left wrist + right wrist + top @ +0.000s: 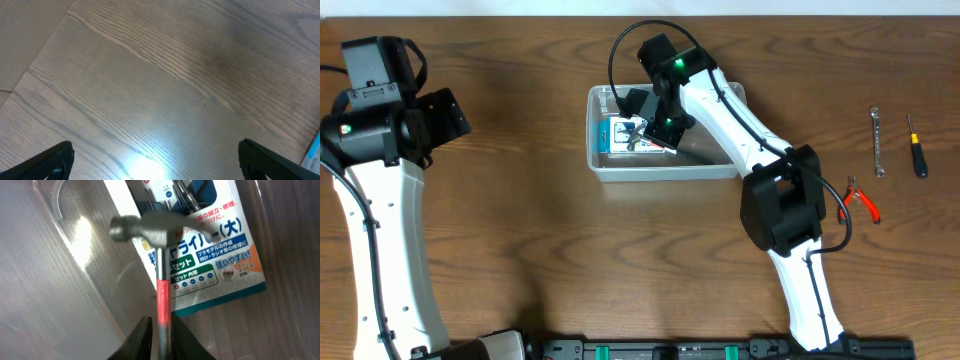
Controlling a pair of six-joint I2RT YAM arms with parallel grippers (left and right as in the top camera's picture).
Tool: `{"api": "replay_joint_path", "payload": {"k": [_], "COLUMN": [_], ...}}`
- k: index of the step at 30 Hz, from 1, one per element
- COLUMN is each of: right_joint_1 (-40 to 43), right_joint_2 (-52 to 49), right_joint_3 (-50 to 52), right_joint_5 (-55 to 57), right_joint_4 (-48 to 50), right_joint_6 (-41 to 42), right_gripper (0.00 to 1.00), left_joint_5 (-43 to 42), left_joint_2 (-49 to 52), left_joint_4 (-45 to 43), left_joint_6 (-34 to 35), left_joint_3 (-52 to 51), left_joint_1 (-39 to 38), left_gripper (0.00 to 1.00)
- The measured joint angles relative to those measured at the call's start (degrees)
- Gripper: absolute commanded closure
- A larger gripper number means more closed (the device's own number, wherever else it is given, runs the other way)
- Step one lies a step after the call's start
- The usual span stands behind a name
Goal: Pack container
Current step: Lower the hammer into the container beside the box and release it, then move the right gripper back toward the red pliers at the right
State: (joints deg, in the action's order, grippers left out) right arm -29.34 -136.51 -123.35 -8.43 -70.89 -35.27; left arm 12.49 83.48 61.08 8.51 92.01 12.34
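Note:
The clear plastic container [605, 165] sits at the table's middle back. A blue-and-white printed box [618, 135] lies inside it and also shows in the right wrist view [220, 265]. My right gripper [655, 128] hangs over the container's inside. In the right wrist view my right gripper [162, 340] is opening around a small hammer [162, 295] with a steel head and red-banded shaft, head-forward just above the printed box. My left gripper [155, 162] is open and empty over bare wood at the far left.
A wrench [878, 142], a black-handled screwdriver [917, 150] and red-handled pliers [861, 200] lie on the table to the right. The container's clear wall [75, 245] shows to the left of the hammer.

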Motion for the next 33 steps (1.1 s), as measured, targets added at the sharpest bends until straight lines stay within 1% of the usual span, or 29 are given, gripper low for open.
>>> {"api": "replay_joint_path", "payload": {"k": [1,2,4,7,10,11,12,13,14,18,23,27,33], "right_joint_1": [0.0,0.0,0.0,0.0,0.0,0.0,0.0,0.0,0.0,0.5,3.5,9.7,18.8], "right_joint_2": [0.0,0.0,0.0,0.0,0.0,0.0,0.1,0.2,0.5,4.3,15.4,25.1,32.7], "right_joint_3": [0.0,0.0,0.0,0.0,-0.3,-0.7,-1.2,-2.0,-2.8,-6.0,-8.8,-9.9,-10.2], "right_joint_5": [0.0,0.0,-0.1,-0.2,-0.1,-0.1,-0.2,0.0,0.3,1.4,4.2,6.0,7.5], "right_joint_4": [0.0,0.0,-0.1,-0.5,-1.5,-2.1,-2.7,-3.6,-4.1,-5.8,-7.6,-10.3,-17.5], "right_joint_6": [0.0,0.0,0.1,0.3,1.1,1.4,1.9,2.1,2.9,5.6,11.5,16.9,22.0], "right_gripper": [0.78,0.72,0.66,0.61,0.47,0.40,0.31,0.09,0.01,0.01,0.01,0.01,0.01], "left_joint_5": [0.0,0.0,0.0,0.0,0.0,0.0,0.0,0.0,0.0,0.0,0.0,0.0,0.0], "left_joint_2": [0.0,0.0,0.0,0.0,0.0,0.0,0.0,0.0,0.0,0.0,0.0,0.0,0.0], "left_joint_4": [0.0,0.0,0.0,0.0,0.0,0.0,0.0,0.0,0.0,0.0,0.0,0.0,0.0], "left_joint_6": [0.0,0.0,0.0,0.0,0.0,0.0,0.0,0.0,0.0,0.0,0.0,0.0,0.0], "left_joint_3": [0.0,0.0,0.0,0.0,0.0,0.0,0.0,0.0,0.0,0.0,0.0,0.0,0.0], "left_joint_1": [0.0,0.0,0.0,0.0,0.0,0.0,0.0,0.0,0.0,0.0,0.0,0.0,0.0], "left_gripper": [0.02,0.02,0.02,0.02,0.02,0.02,0.02,0.02,0.02,0.02,0.02,0.02,0.02]}}
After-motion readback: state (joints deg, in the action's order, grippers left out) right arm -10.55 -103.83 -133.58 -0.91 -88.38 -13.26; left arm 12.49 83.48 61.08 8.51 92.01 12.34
